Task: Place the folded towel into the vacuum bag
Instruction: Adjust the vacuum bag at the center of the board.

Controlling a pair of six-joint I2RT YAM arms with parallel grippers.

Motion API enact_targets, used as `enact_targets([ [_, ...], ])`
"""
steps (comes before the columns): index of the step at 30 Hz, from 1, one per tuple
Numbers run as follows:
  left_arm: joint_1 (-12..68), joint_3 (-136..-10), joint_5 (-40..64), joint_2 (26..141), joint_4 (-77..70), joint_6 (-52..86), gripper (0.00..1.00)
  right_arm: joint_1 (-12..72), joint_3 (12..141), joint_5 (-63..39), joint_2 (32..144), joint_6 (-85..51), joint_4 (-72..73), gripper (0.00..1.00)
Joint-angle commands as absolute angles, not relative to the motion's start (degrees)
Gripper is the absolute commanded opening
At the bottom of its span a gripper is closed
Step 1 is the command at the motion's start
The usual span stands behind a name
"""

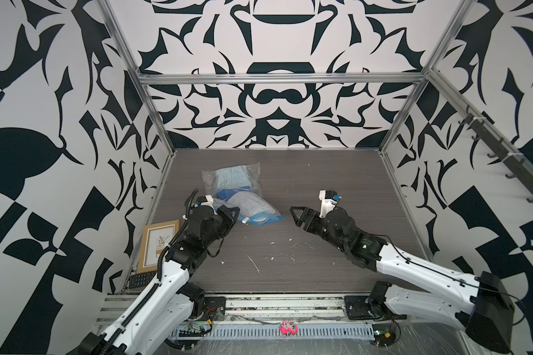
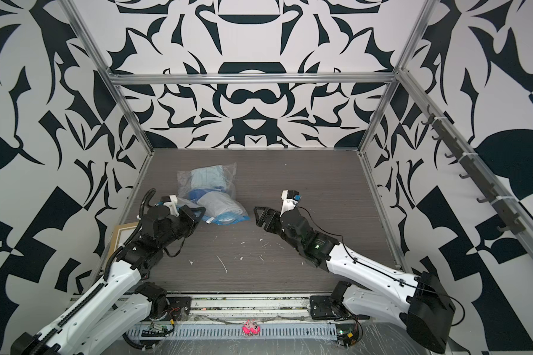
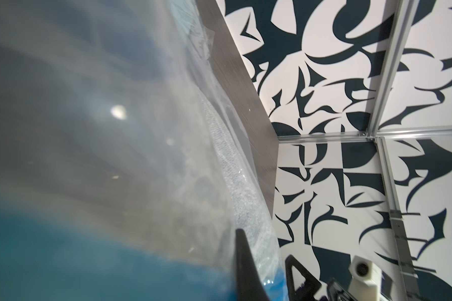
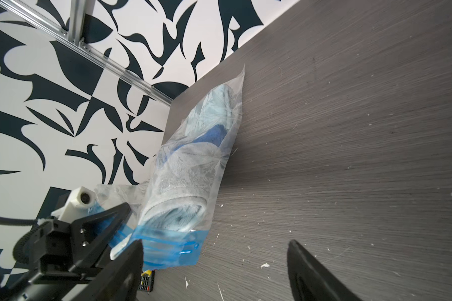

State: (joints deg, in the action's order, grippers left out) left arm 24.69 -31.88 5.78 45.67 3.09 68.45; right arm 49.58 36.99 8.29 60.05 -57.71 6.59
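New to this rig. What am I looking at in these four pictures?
Two robot arms, each ending in a two-finger gripper, work over a dark table. Two pictures look down from one overhead stereo camera; the other two come from cameras on the wrists. On the table lies the vacuum bag, clear plastic with a blue zip strip, holding a grey folded towel and blue cloths. The left gripper is shut on the bag's zip end. The right gripper is open and empty. A picture frame lies beside the left arm.
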Motion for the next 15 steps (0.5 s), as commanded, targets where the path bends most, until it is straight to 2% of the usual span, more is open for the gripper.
enact_targets([
  [1,24.47,-37.07,11.07,46.28,0.79,64.70,0.00,49.64,41.35,1.47,62.57,-59.31,8.36,0.88],
  [4,24.43,-38.12,11.19,47.05,0.40,64.51,0.00,49.65,42.13,-0.80,65.71,-61.87,11.71,0.93],
  [9,24.43,-39.88,11.88,47.98,0.96,63.60,0.00,49.21,44.57,-2.37,68.29,-64.01,14.42,0.92],
  [12,24.43,-40.56,12.10,48.49,0.95,63.30,0.00,49.14,47.29,-2.71,69.23,-64.08,14.28,0.84],
  [15,24.43,-41.03,12.11,49.00,0.31,63.42,0.00,49.06,49.33,-3.08,69.95,-64.97,13.74,0.71],
])
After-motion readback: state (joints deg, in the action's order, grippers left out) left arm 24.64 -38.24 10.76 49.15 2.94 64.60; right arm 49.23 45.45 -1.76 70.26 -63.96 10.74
